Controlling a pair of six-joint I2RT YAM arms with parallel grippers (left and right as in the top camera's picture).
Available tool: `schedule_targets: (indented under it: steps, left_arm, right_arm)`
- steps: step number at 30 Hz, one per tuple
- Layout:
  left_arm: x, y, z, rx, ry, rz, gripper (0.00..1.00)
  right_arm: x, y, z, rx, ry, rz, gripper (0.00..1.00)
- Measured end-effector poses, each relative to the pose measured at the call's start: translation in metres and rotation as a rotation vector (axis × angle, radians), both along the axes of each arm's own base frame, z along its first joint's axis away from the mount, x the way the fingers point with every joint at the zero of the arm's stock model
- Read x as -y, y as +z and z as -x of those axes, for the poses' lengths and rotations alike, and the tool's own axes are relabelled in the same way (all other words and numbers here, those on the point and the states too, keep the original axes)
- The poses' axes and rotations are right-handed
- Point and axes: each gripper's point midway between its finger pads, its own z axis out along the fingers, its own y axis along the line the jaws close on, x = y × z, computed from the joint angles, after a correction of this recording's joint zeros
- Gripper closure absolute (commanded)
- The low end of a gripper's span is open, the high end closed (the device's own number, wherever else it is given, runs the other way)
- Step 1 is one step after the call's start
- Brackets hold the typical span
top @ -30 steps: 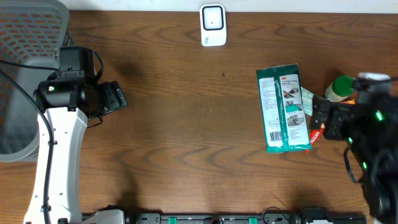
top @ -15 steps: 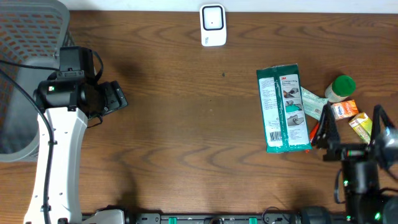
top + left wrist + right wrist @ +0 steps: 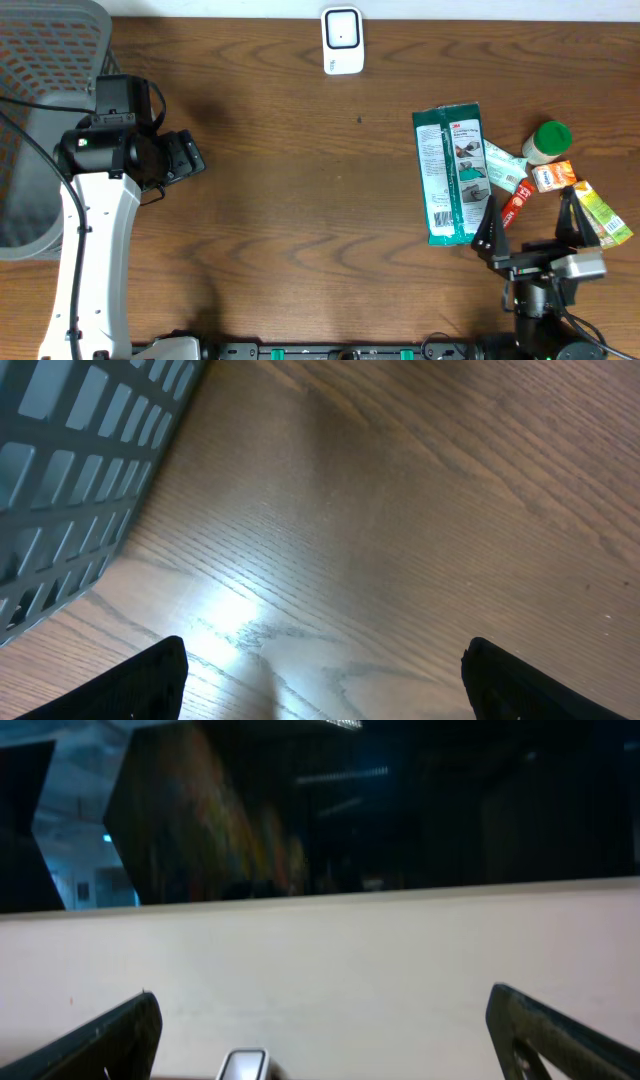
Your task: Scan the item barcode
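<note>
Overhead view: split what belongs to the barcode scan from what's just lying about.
Job: white scanner; green packet, likely the item; open right gripper.
Lying about: green-capped bottle; orange box; grey basket; open left gripper.

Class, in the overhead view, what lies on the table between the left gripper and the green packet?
Nothing: the overhead view shows only bare wooden table between left gripper and green packet.
</note>
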Motion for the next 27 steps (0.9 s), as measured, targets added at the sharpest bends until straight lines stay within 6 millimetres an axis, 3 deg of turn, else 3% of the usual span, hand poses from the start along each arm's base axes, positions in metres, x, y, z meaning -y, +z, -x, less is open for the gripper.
schedule_targets:
  steps: [9,17,21,27]
  left_arm:
    - [0.000,0.000,0.000,0.000,0.000,0.000,0.11]
    - [0.000,0.000,0.000,0.000,0.000,0.000,0.11]
    - [0.000,0.000,0.000,0.000,0.001,0.000,0.11]
    - [0.000,0.000,0.000,0.000,0.000,0.000,0.11]
  right_arm:
    - [-0.001,-0.053,-0.021,-0.087,-0.003,0.004,0.01]
    - [-0.001,-0.117,-0.037,-0.313,-0.013,0.028,0.01]
    - [-0.001,-0.165,-0.040,-0.505,-0.019,0.065,0.01]
    - [-0.003,-0.172,-0.039,-0.536,-0.003,0.046,0.01]
